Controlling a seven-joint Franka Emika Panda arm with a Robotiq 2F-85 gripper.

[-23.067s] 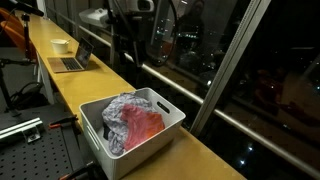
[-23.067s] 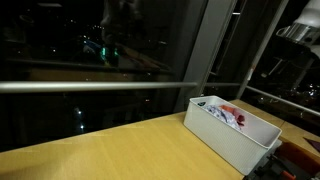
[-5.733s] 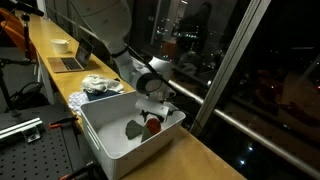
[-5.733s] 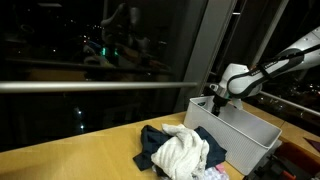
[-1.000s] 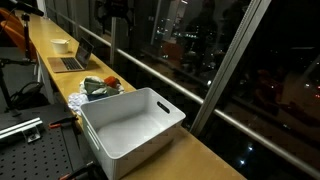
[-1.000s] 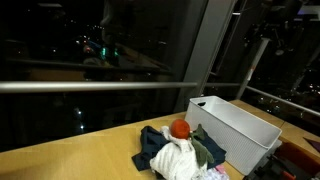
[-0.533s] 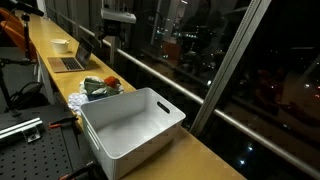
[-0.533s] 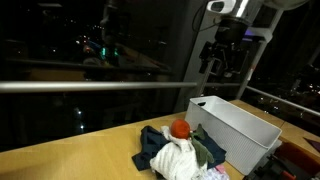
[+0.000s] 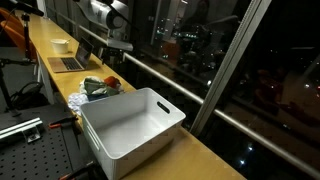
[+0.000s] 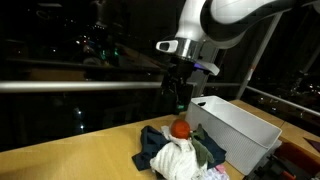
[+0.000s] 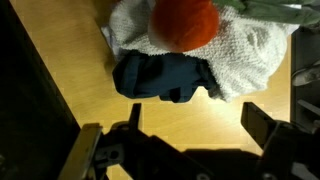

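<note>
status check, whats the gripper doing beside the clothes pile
Gripper open, empty, hovering beside clothes pile. Red round thing on top, to one side of the gripper. White bin beside pile; nothing blocking.

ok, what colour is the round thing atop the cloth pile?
Orange-red. The round thing shows best in the wrist view.

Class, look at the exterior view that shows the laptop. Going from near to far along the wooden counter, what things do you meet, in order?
white plastic bin → pile of clothes → open laptop → white bowl
</note>
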